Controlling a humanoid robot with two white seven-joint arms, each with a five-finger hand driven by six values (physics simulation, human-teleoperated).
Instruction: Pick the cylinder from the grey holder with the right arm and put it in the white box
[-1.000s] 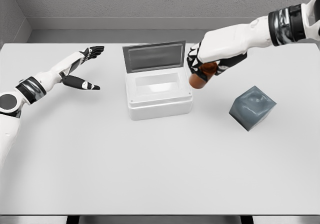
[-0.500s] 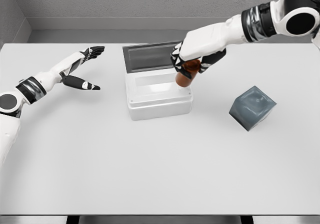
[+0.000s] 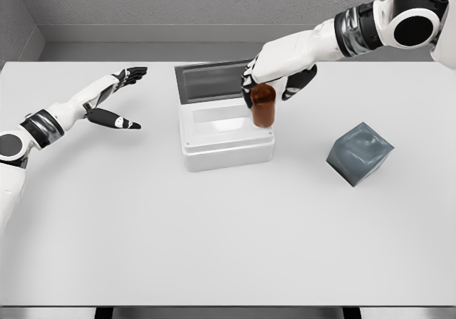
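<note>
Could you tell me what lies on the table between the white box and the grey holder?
Nothing: in the head view the table between box and holder is bare.

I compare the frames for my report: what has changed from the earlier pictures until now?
The right hand carried the cylinder leftward, from beside the box to over its right edge, turning it upright. The left hand, box and holder stayed put.

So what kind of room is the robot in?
It looks like a made-up test room inside a computer, not a real house. There is just a plain white table and bare grey walls, with a white box, a grey holder and a brown cylinder in the robot's right hand.
</note>
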